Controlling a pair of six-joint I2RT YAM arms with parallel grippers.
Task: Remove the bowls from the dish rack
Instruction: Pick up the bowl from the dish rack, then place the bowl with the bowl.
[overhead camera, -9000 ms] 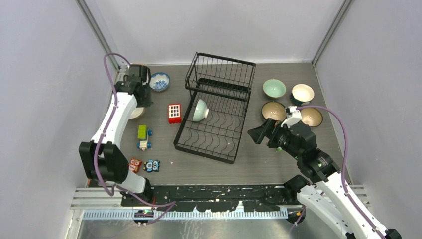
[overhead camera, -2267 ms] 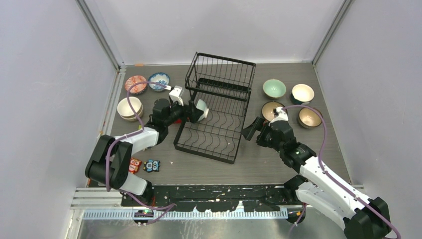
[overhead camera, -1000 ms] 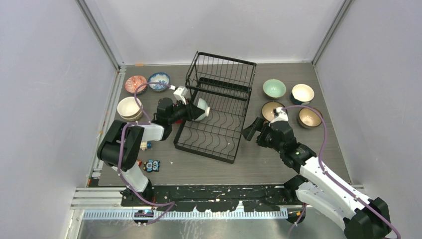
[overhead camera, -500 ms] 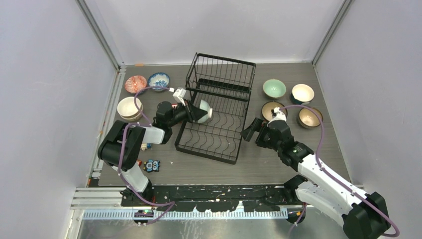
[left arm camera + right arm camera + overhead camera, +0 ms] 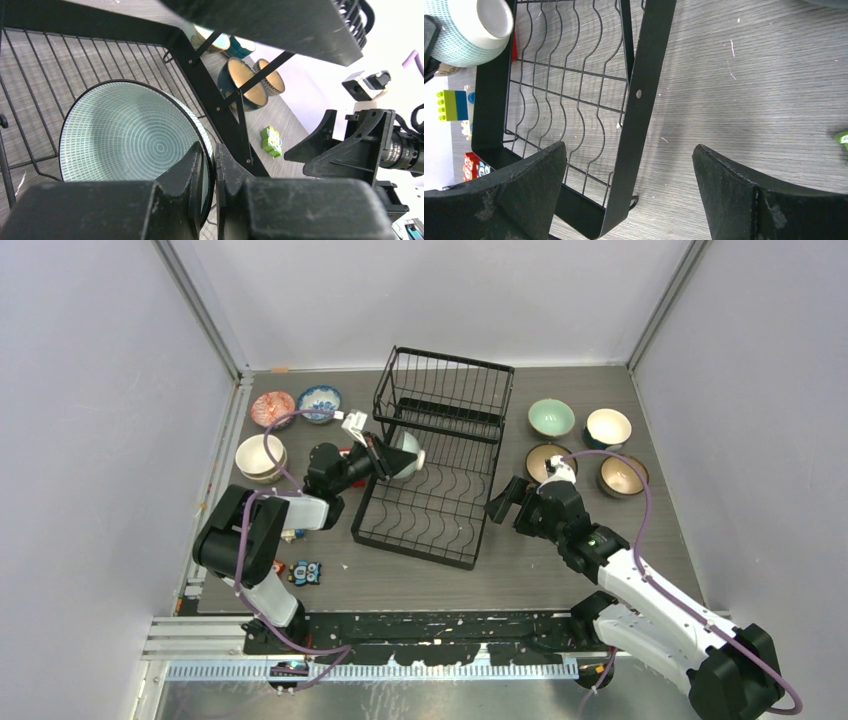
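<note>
The pale green bowl (image 5: 407, 458) stands tilted on edge at the left of the black wire dish rack (image 5: 412, 544). My left gripper (image 5: 385, 459) is shut on its rim. In the left wrist view the two fingers (image 5: 192, 172) pinch the rim of this bowl (image 5: 130, 135), one inside and one outside, with the rack's frame (image 5: 220, 107) behind. My right gripper (image 5: 503, 502) is open beside the rack's right side. In the right wrist view its gripper (image 5: 628, 150) has a finger on either side of the rack's side rail (image 5: 640, 95), and the bowl (image 5: 471, 30) shows at top left.
Four bowls sit right of the rack: green (image 5: 551, 418), white (image 5: 609, 427), tan (image 5: 549, 462), brown (image 5: 622, 476). Left of it are a red patterned bowl (image 5: 272, 408), a blue-and-white one (image 5: 321, 402) and a cream stack (image 5: 260, 457). Toy blocks (image 5: 305, 572) lie near front left.
The left gripper's jaws have closed on the green bowl's rim, and the bowl has shifted slightly up and right. The right arm has moved down.
</note>
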